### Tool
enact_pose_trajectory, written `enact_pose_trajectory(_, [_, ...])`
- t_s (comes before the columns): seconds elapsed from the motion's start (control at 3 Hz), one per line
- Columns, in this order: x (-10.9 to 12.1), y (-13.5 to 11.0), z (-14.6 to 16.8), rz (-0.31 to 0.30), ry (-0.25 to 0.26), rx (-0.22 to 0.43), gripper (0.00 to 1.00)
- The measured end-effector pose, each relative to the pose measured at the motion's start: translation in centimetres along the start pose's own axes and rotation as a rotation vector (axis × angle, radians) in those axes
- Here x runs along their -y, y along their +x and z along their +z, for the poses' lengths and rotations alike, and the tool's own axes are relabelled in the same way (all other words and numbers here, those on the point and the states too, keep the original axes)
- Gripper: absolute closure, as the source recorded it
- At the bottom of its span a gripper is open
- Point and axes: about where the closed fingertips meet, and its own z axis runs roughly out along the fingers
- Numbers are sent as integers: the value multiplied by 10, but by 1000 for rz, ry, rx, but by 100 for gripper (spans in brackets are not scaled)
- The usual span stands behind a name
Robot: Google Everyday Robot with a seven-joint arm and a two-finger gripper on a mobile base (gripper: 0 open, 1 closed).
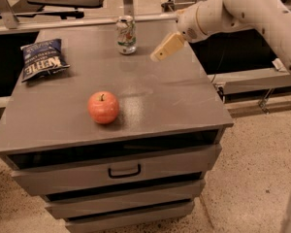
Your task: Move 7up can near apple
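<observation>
The 7up can [126, 35] stands upright at the back of the grey cabinet top [150, 96], silver-white with green and red markings. The red-orange apple [103, 107] sits nearer the front, left of centre. My gripper [157, 56] hangs above the cabinet top at the back right, a short way to the right of the can and slightly nearer the front, apart from it. It holds nothing. The white arm reaches in from the upper right.
A dark blue chip bag [40, 58] lies at the back left of the cabinet top. The cabinet has drawers [123, 169] below. A metal rail and post [128, 1] stand right behind the can. Speckled floor lies to the right.
</observation>
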Motion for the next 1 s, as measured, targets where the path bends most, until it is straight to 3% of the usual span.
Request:
enact_pose_trajectory(0.33, [23,-9,46,50,5,96,0])
enact_pose_trajectory(1.0, [40,-27,113,157,-51,286,0])
